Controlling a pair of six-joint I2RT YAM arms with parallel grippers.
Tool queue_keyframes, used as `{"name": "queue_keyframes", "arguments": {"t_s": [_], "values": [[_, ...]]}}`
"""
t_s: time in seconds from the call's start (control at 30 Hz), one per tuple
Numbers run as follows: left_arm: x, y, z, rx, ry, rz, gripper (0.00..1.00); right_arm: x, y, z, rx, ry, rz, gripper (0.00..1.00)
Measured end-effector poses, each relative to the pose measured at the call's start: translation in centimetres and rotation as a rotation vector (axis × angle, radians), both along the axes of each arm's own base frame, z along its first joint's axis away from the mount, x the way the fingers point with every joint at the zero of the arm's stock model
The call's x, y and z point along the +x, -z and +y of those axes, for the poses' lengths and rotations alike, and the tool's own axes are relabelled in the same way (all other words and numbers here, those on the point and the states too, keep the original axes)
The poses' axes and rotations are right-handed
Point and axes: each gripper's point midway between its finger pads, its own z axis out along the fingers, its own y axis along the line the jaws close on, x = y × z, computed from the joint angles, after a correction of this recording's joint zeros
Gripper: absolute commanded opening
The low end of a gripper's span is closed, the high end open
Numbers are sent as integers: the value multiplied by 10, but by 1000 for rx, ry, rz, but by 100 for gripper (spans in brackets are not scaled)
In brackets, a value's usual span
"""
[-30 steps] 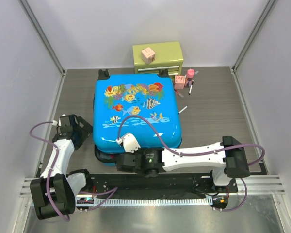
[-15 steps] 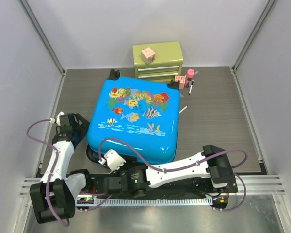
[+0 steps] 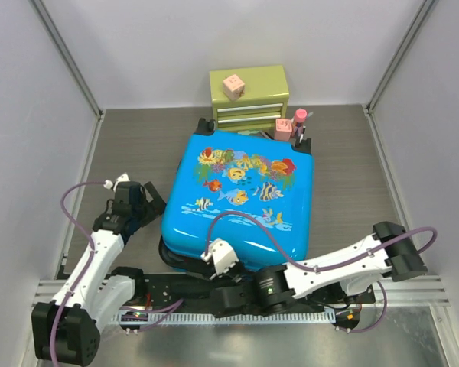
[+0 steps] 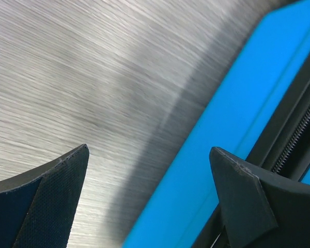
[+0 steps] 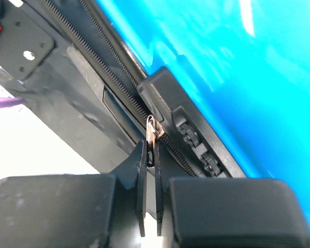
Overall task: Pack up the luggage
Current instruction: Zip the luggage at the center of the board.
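The luggage (image 3: 241, 195), a bright blue hard-shell case with a fish print, lies closed on the table, turned slightly. My right gripper (image 3: 208, 266) is at its near edge. The right wrist view shows this gripper (image 5: 150, 155) shut on the metal zipper pull (image 5: 151, 130), next to a black lock block (image 5: 170, 106) under the blue shell (image 5: 237, 67). My left gripper (image 3: 151, 206) is by the case's left side. It is open (image 4: 147, 157), and the blue shell edge (image 4: 232, 119) runs between its fingertips without touching them.
A small green drawer chest (image 3: 249, 93) with a pink cube (image 3: 232, 86) on top stands at the back. Pink items (image 3: 294, 122) sit between it and the luggage's far right corner. Grey walls close in both sides, and a metal rail (image 3: 413, 294) runs along the near edge.
The luggage has slid right and turned, its far corner now near the pink items. My right arm swung along the near edge with the zipper pull. The left gripper moved right toward the case.
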Motion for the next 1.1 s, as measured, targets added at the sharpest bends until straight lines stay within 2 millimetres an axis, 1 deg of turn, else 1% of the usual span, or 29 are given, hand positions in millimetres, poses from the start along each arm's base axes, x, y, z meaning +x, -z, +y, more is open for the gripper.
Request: {"name": "queue_keyframes", "arguments": {"t_s": [0.1, 0.17, 0.33, 0.43, 0.6, 0.73, 0.77, 0.87, 0.97, 1.1], "values": [[-4, 0, -7, -10, 31, 7, 100, 4, -1, -21, 15, 23, 15, 1], [-8, -1, -9, -12, 38, 8, 100, 6, -1, -28, 11, 38, 17, 1], [-11, -11, -7, -34, -3, -30, 100, 7, -1, -30, 27, 75, 27, 1], [-13, -15, 3, -30, -75, -82, 100, 7, -1, -29, 41, 94, 36, 1], [-20, 1, 21, 30, -160, -61, 100, 9, -2, -30, 60, 121, 41, 1], [-23, 19, 22, 64, -147, 29, 100, 11, -3, -30, 75, 141, 51, 1], [-25, 24, 21, 66, -137, 52, 99, 12, -5, -30, 81, 147, 55, 1], [-25, 26, 15, 63, -103, 52, 99, 18, -10, -34, 98, 168, 75, 1], [-26, 27, 0, 56, -38, 51, 99, 25, -16, -42, 113, 192, 91, 1], [-31, 30, -21, 56, 48, 50, 99, 37, -25, -62, 105, 227, 79, 1]]}}
